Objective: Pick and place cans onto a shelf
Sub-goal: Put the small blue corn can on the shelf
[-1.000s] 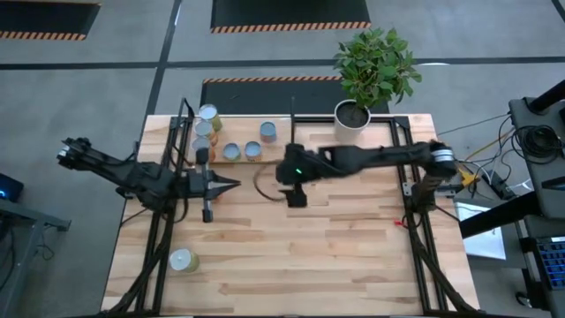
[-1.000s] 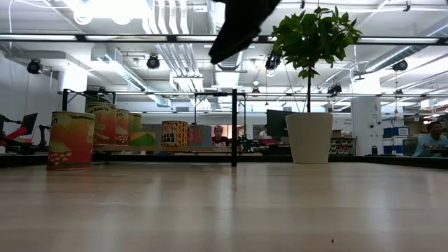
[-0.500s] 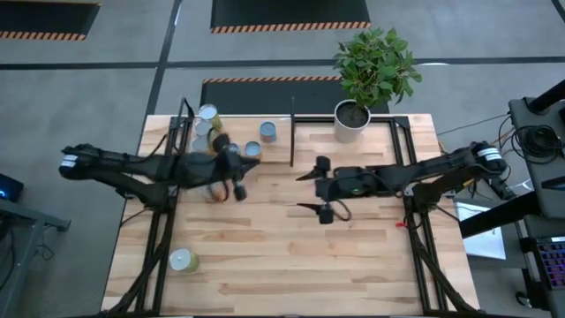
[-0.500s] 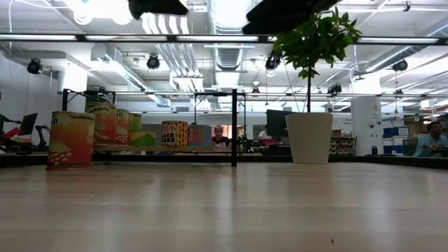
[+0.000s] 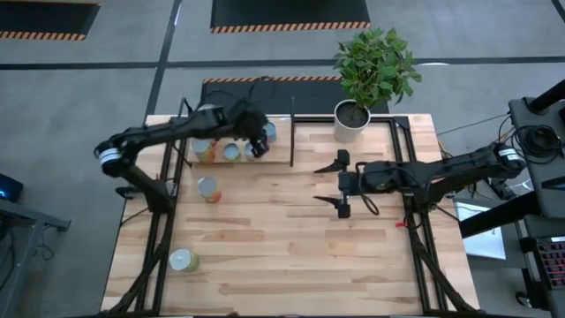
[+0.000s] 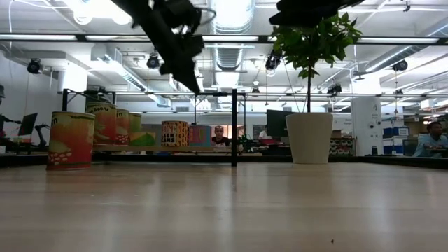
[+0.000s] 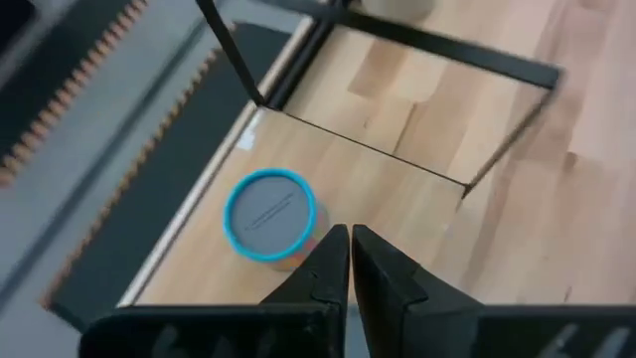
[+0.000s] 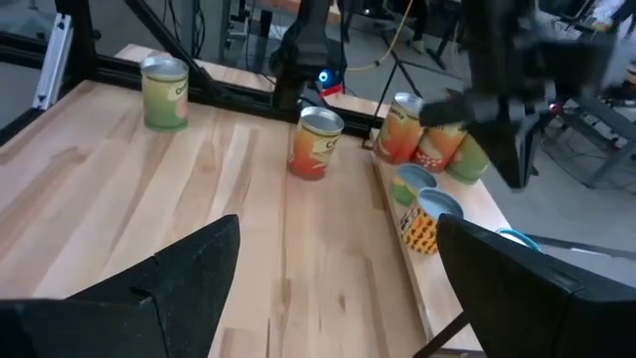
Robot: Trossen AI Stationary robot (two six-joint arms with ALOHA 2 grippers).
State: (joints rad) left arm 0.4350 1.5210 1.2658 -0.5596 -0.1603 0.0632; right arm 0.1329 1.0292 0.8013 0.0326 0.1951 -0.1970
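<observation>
Left pincer beside blue-rimmed can

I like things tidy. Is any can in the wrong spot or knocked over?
None is knocked over. Two cans stand off the shelf: one just in front of it, another near the table's front left corner.

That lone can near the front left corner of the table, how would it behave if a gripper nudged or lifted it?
The can stands upright on a flat end, so it would probably slide rather than tip. Its metal body looks stiff. Knocked onto its round side, it would likely roll.
</observation>
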